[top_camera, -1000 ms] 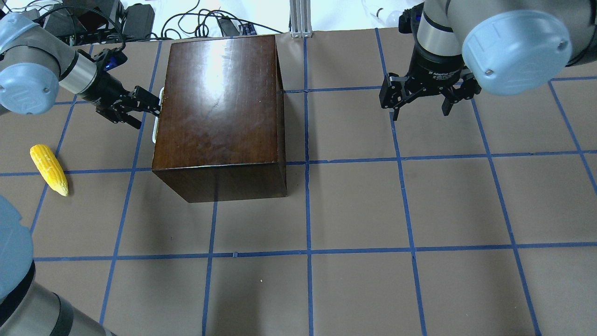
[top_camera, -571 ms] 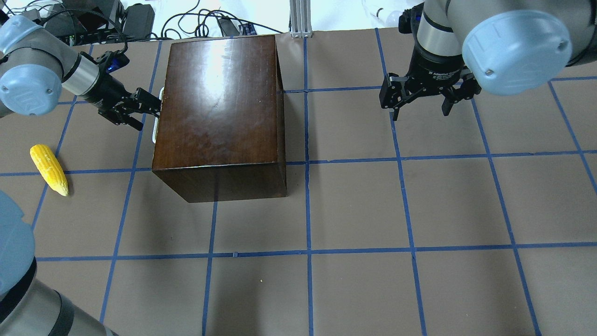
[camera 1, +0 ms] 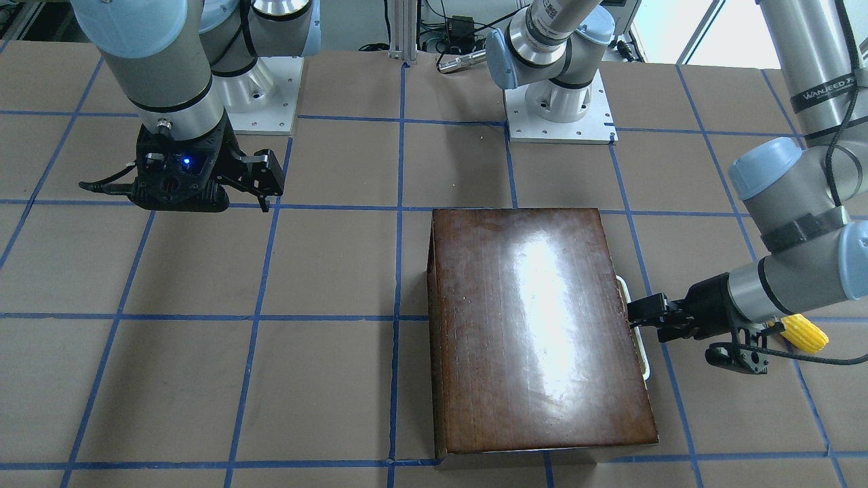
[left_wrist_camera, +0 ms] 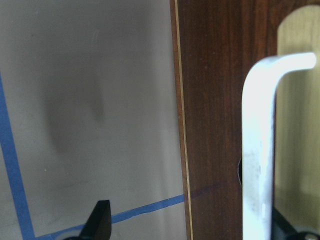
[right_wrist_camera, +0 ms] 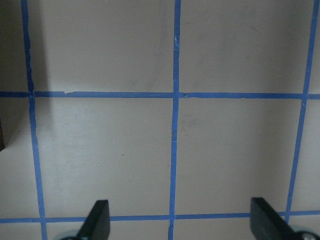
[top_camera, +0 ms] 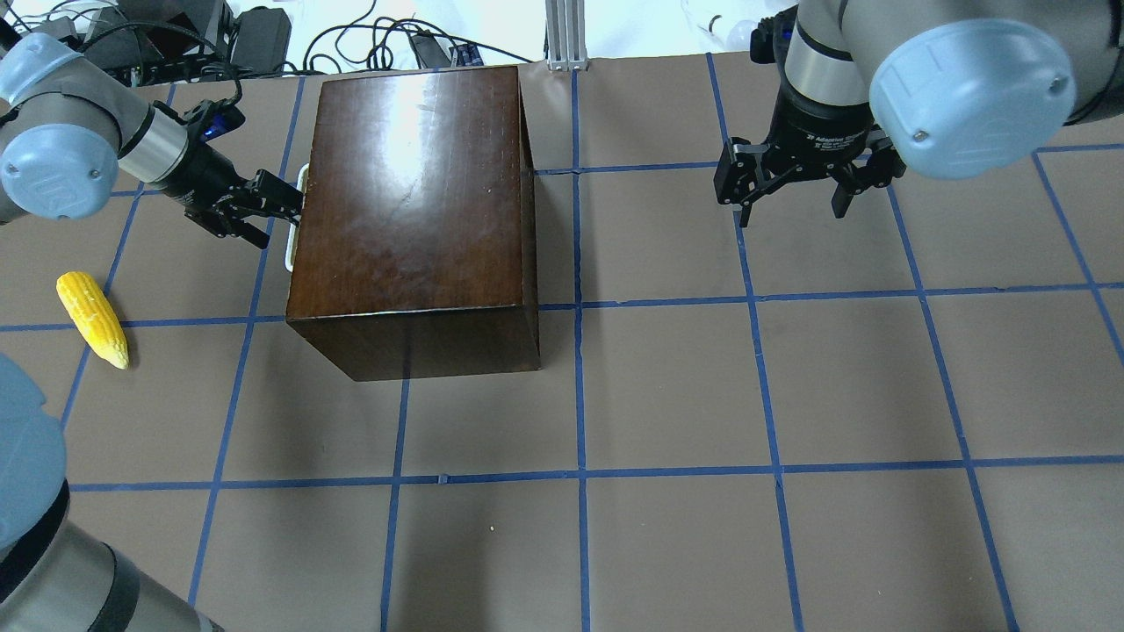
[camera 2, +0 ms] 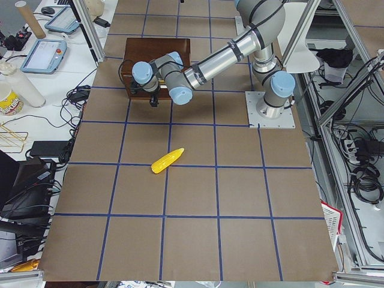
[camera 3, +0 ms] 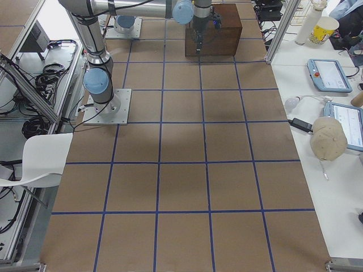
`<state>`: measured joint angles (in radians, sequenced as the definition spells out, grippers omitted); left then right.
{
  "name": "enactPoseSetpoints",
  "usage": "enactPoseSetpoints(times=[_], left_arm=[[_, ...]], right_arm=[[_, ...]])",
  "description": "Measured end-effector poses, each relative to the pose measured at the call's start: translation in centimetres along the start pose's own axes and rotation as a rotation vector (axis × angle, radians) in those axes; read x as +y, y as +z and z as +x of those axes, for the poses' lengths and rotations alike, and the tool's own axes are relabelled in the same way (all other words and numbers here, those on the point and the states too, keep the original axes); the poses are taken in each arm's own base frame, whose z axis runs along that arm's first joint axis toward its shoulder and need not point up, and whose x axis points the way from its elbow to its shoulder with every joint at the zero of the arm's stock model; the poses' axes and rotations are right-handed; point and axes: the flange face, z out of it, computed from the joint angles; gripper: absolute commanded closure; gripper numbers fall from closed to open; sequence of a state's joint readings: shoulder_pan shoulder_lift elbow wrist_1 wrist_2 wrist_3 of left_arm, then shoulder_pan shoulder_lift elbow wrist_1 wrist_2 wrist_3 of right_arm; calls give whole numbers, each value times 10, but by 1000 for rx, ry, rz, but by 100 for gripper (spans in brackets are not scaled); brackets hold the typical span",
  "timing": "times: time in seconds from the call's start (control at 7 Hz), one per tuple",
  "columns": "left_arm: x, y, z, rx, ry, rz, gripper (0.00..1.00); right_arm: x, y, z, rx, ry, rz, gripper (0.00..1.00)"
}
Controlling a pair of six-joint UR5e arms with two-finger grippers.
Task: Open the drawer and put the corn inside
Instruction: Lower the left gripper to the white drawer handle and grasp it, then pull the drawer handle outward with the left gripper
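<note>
the corn (top_camera: pixel 92 319) is yellow and bumpy with a pointy end. it lies on the table (top_camera: pixel 702 395), well away from the shiny brown box (top_camera: pixel 413 193). the drawer (left_wrist_camera: pixel 215 100) is shut. the left claw (top_camera: pixel 279 218) is spread around its white handle (left_wrist_camera: pixel 260 150). the right claw (top_camera: pixel 792 211) hangs spread wide.

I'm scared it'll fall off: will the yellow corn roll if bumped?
Probably: the corn looks round, so it likely rolls sideways. Its tapered end would likely curve the roll. The bumpy kernel rows may help gripping.
</note>
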<state>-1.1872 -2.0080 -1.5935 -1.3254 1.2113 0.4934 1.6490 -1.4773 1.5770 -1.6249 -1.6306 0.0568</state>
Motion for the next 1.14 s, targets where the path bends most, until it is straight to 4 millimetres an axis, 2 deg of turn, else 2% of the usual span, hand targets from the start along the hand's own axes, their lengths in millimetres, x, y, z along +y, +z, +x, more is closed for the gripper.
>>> enactPoseSetpoints(times=[0.86, 1.14], left_arm=[[-1, -3, -5, -8, 7, -1, 0], [1, -7, -19, -4, 2, 5, 0]], right_arm=[[0, 0, 0, 0, 0, 0, 0], [0, 0, 0, 0, 0, 0, 0]])
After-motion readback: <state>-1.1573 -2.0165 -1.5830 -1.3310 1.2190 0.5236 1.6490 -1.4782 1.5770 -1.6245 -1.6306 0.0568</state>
